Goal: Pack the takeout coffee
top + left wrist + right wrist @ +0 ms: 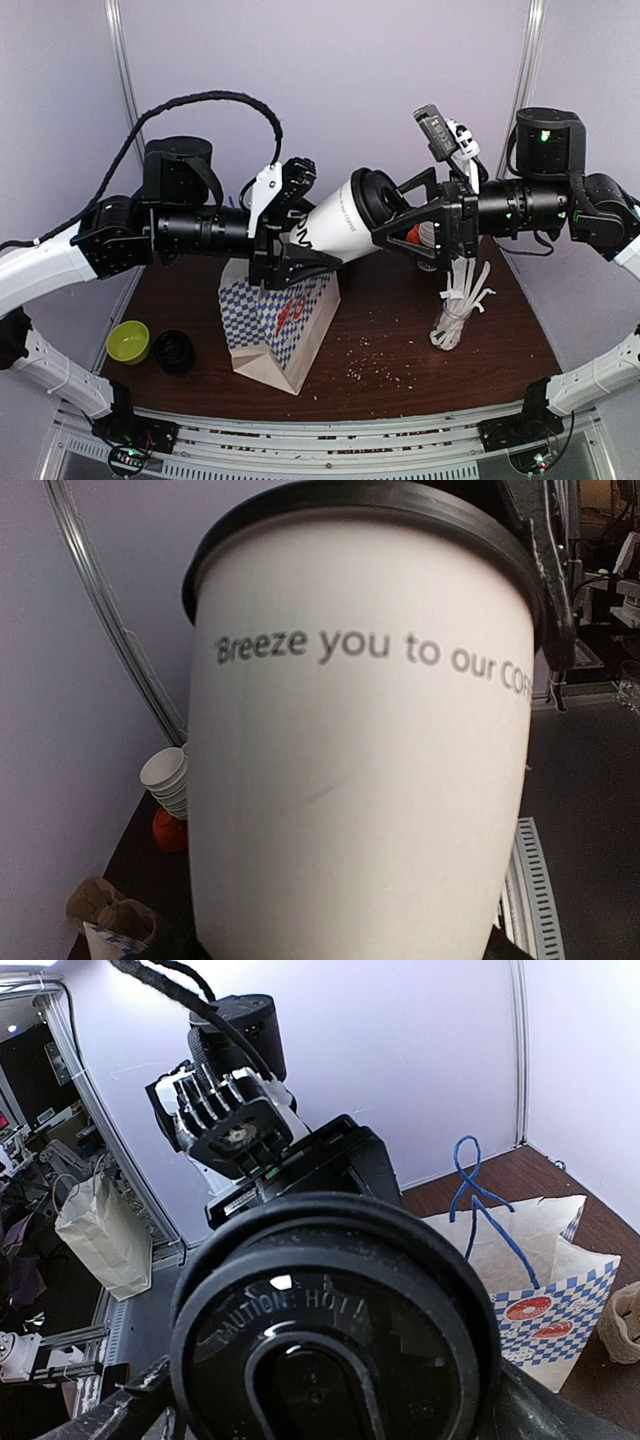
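- The left tool (293,225) is clamped across the body of a white paper coffee cup (335,222) and holds it on its side in mid-air above the middle of the table.
- The cup's black round lid (372,200) faces about 3 o'clock, tipped a little upward. Grey lettering runs round the cup's wall.
- The right tool (392,208) reaches in from 3 o'clock with its jaws spread wide, one on each side of the lid. I cannot tell whether they touch it.
- Below the cup, toward 7 o'clock, a blue-and-white checked paper bag (285,325) stands on the dark brown table (510,330).
- A brown moulded-pulp carrier (625,1325) shows only in the two wrist views, just beside the bag.
- A clear glass of white wrapped straws (455,315) stands at 4 o'clock.
- A small green cup (128,342) sits at 8 o'clock.
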